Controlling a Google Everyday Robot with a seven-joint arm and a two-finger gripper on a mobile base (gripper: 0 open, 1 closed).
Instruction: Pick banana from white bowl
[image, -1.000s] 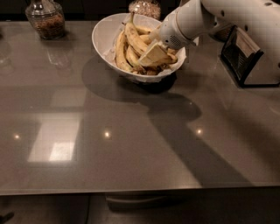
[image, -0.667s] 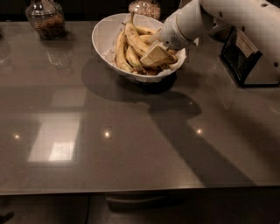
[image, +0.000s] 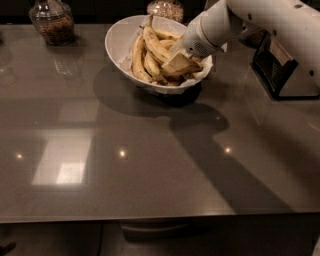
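Observation:
The white bowl (image: 119, 42) stands at the back middle of the grey table and holds several yellow bananas (image: 152, 46) with brown spots. My gripper (image: 178, 63) reaches in from the right on its white arm. It is down inside the bowl's right half, in among the bananas and touching them. The arm hides the bowl's right rim and some of the fruit.
A glass jar (image: 51, 21) with brown contents stands at the back left. A second jar (image: 165, 8) stands just behind the bowl. A black boxy object (image: 276, 69) sits at the right edge. The arm's shadow falls across the grey tabletop (image: 150, 165).

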